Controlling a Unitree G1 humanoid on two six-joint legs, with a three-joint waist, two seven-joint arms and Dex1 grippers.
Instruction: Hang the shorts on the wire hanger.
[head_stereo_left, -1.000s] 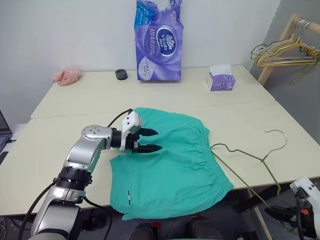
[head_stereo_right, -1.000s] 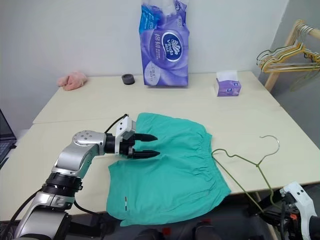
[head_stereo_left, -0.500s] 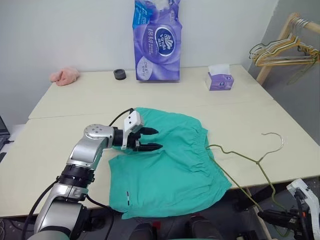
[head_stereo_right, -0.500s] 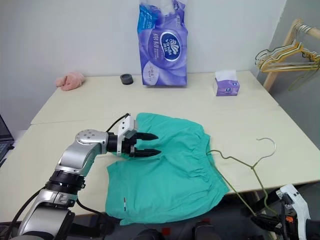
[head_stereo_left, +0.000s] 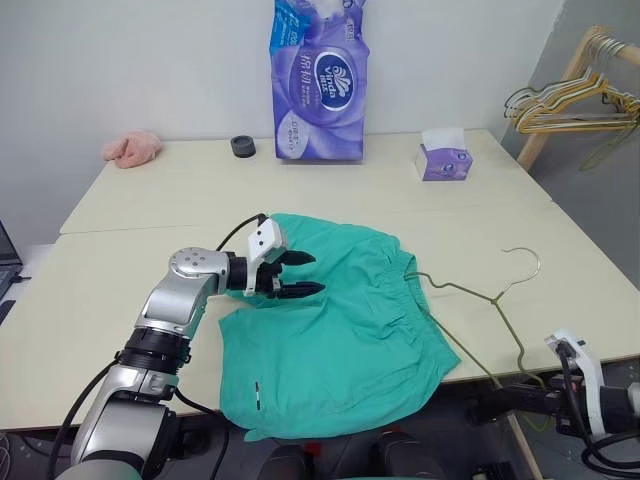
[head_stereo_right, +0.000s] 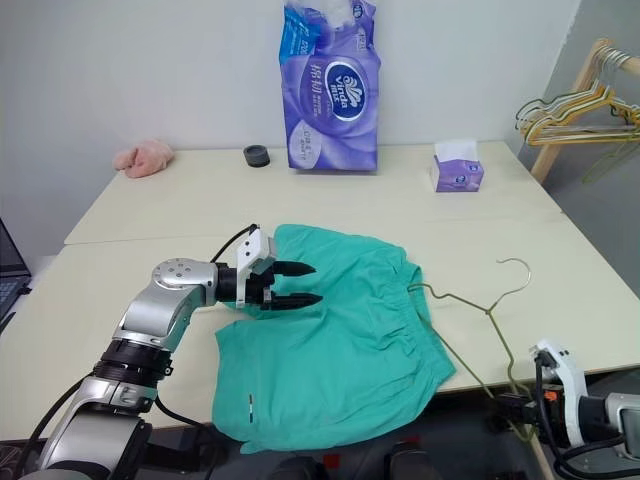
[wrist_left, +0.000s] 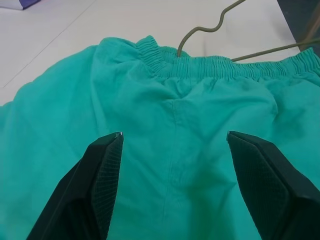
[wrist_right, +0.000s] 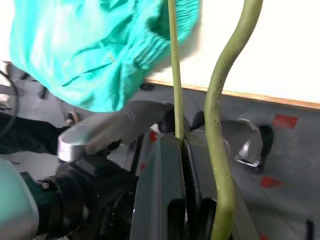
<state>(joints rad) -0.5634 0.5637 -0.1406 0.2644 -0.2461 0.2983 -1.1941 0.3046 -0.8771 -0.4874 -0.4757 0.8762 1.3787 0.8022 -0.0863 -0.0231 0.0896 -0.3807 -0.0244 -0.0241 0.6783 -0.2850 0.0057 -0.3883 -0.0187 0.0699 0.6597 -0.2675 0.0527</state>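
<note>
Left claw (head_stereo_left: 303, 274) hovers spread over the shorts (head_stereo_left: 340, 330) — right claw (wrist_right: 182, 150) is clamped on the wire hanger (head_stereo_left: 470, 300) at the desk (head_stereo_left: 150, 200) edge.

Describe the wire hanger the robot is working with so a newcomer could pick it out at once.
Start at the pale table and find the teal shorts spread near its front edge. The wire hanger is only partly over the tabletop beside their gathered waistband, one corner pinched in the right gripper below the table's edge. It is a single thin olive-grey wire, unlike the bunched pale hangers hung on the wooden rack.
</note>
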